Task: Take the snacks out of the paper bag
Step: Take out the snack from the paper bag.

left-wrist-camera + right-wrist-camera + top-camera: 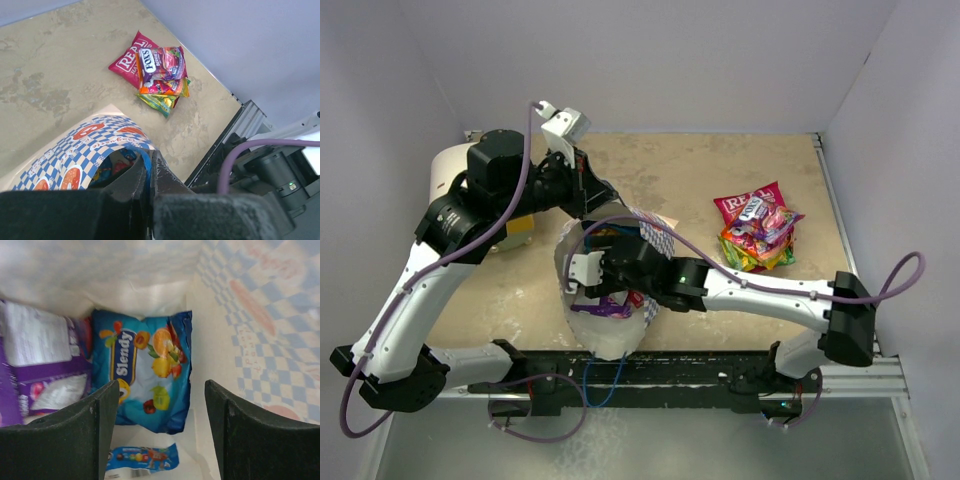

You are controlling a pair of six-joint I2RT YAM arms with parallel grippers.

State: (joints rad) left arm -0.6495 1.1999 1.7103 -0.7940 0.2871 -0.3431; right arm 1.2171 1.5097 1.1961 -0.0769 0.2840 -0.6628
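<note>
The paper bag point(616, 336) stands open at the table's near middle; its blue-and-white checkered side shows in the left wrist view point(70, 160). My left gripper point(604, 201) is at the bag's far rim, shut on its blue cord handle point(144, 167). My right gripper point(576, 275) is inside the bag, open and empty point(162, 407), just above a blue "Slendy" packet point(145, 367). A purple packet point(35, 377) lies to its left and a small blue packet point(142, 459) below. A pile of snacks point(755, 232) with the pink-red "REAL" packet point(129, 61) lies on the table to the right.
A white cylinder point(448, 172) stands at the back left behind my left arm. Walls close the table on the left, back and right. A metal rail point(880, 375) runs along the near right edge.
</note>
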